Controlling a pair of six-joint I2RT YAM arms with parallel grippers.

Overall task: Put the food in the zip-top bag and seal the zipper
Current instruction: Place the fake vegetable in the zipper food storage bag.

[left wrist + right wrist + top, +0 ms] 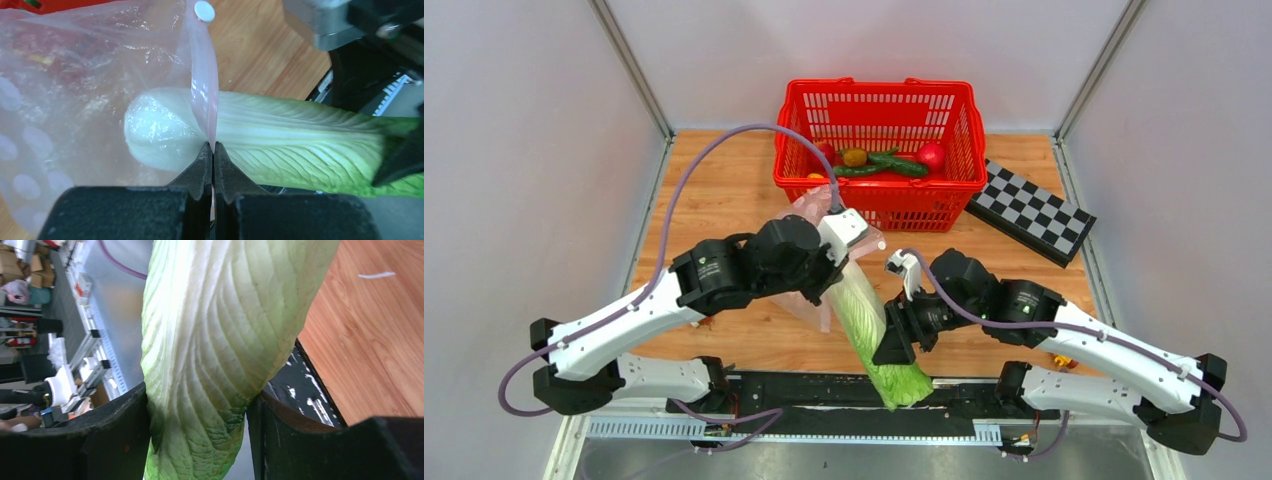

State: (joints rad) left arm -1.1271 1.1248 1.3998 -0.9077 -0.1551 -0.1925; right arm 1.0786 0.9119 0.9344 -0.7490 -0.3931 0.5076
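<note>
Top external view: the lettuce [876,325] lies on a slant between the two arms, its pale stem end pointing toward the clear bag [807,212] and its leafy green tip reaching over the black rail at the near edge of the wooden surface [724,190]. The left claw [852,243] is at the bag's mouth, and the right claw [892,345] is on the leafy half of the lettuce. Behind them stands a red basket [904,205] with a cucumber [902,164], a red apple [931,154] and a small yellow piece in it, and a checkerboard [1031,212] lies to its right. Left wrist view: the left claw is clenched on the zipper [205,90], a thin pinkish strip that rises from between the closed fingertips to a small white piece [204,10] at its far end. The lettuce's white stem end shows through the crinkly plastic on the bag's side of that strip, so it sits just inside the mouth, while the ribbed green leaves stretch out to the right, outside the bag. Whitish ovals dot the plastic at the lower left. Right wrist view: the right claw's two dark fingers [115,435] press against either side of the lettuce, grasping it around its veined leafy part; wooden surface shows at the right.
</note>
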